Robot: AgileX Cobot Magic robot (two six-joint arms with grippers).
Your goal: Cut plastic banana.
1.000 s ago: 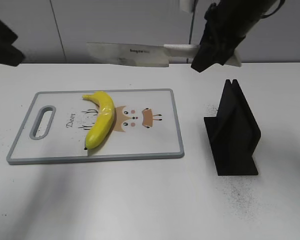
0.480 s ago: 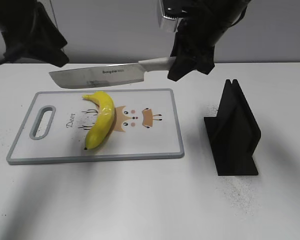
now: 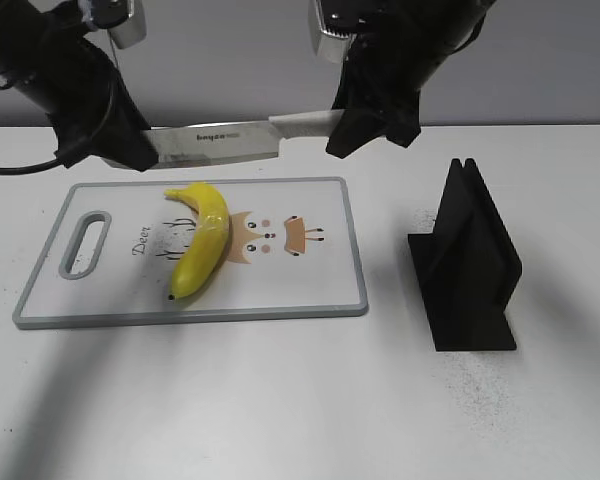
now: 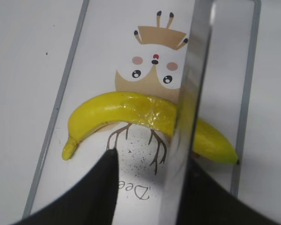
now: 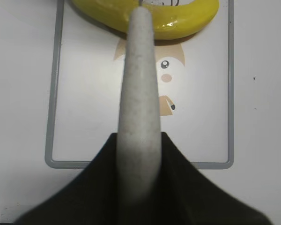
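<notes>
The plastic banana lies on the grey-rimmed cutting board, lengthwise front to back. My right gripper is shut on the pale handle of a knife and holds it level above the board's far edge. The blade points left. My left gripper is at the blade's tip. In the left wrist view the blade runs between the open fingers, close to the right one, above the banana. The right wrist view shows the banana beyond the handle.
A black knife stand stands on the white table to the right of the board. The board has a handle slot at its left end and a deer print in the middle.
The knife came down from high at the back to just above the board's far edge. My left arm swung in from the left and its fingers now straddle the blade's tip.
</notes>
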